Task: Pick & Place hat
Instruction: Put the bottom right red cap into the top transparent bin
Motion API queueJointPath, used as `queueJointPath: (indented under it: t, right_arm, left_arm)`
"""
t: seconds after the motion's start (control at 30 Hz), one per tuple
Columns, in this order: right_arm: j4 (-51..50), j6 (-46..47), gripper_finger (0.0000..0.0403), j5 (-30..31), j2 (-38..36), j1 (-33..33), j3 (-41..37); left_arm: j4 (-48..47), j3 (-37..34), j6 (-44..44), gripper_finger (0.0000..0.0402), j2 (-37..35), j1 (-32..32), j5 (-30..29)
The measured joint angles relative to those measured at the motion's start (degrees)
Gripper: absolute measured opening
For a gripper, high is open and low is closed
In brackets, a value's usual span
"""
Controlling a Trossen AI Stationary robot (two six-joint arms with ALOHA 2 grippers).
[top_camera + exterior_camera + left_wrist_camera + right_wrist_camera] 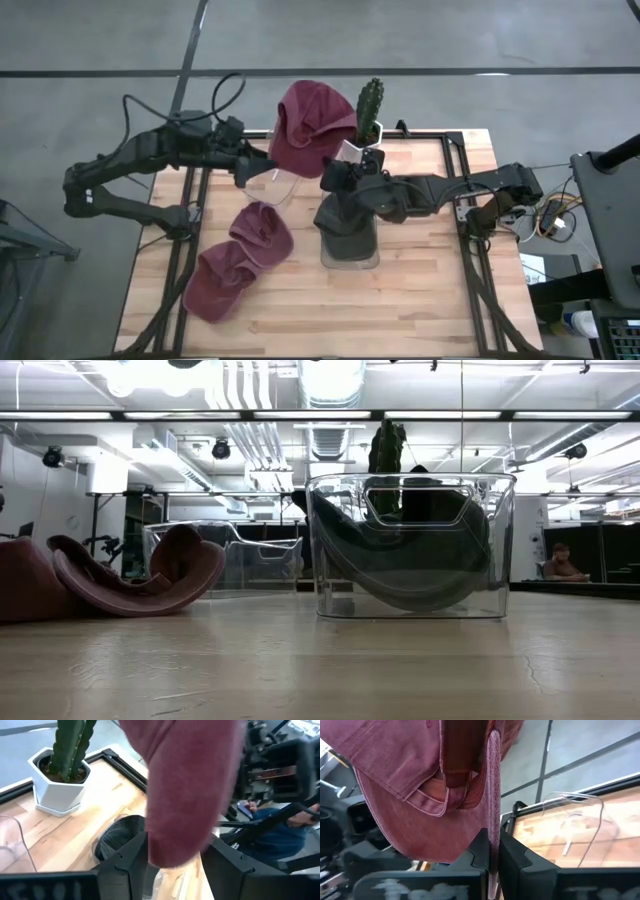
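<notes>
A maroon hat [305,125] is held up over the table's far edge between both grippers. My left gripper [265,158] is at its left side and my right gripper [338,172] at its near right side, only the right one shut on it. In the right wrist view the hat's inside and back strap [457,760] show. The lifted hat is out of the low view. Two more maroon hats [262,230] [220,280] lie on the table's left half. My left gripper [175,850] has a thick bunched part of the maroon hat [180,820] between its two fingers, which stand wide apart on either side of it. It comes level from the table's left. The hat is lifted clear of the table. My right gripper [492,845] pinches a thin edge of the hat [493,820], beside the back strap opening, between its two fingers. It comes from the table's right. The hat is clear of the table and spreads out beyond the fingers.
A clear bin [348,240] at the table's middle holds a dark hat [400,560]. A second clear bin [275,182] stands left of it, under the lifted hat. A cactus in a white pot [368,120] stands at the far edge. A person [562,560] sits in the room behind.
</notes>
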Motion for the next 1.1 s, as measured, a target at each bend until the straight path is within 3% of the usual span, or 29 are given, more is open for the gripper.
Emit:
queueJointPath:
  t: [0.23,0.5,0.7,0.8,0.93,1.1]
  right_arm:
    - [0.2,-0.7,0.0012,-2.5,0.0,0.0,0.0]
    - [0.8,-0.6,0.0013,-4.3,0.2,0.1,0.1]
    - [0.8,-1.2,0.0017,-7.4,0.3,0.1,0.1]
    - [1.6,-4.1,0.0044,-9.1,0.4,0.1,0.1]
    - [1.9,-7.1,0.0108,-12.9,0.4,-0.1,0.1]
    - [0.4,-11.3,0.0195,-20.7,0.3,-0.3,0.1]
  left_arm:
    - [-0.7,0.0,2.0,0.0144,0.2,0.0,0.0]
    - [-2.2,0.0,-0.6,0.0015,-0.1,0.2,-2.0]
    - [-5.4,0.0,-3.5,0.0007,-0.6,0.3,-1.6]
    - [-6.8,0.0,-4.2,0.0005,-0.9,0.7,-1.5]
    - [-7.6,0.3,-5.7,0.0005,-1.8,0.9,-1.5]
    - [-10.8,2.3,-7.5,0.0005,-3.6,1.6,-7.7]
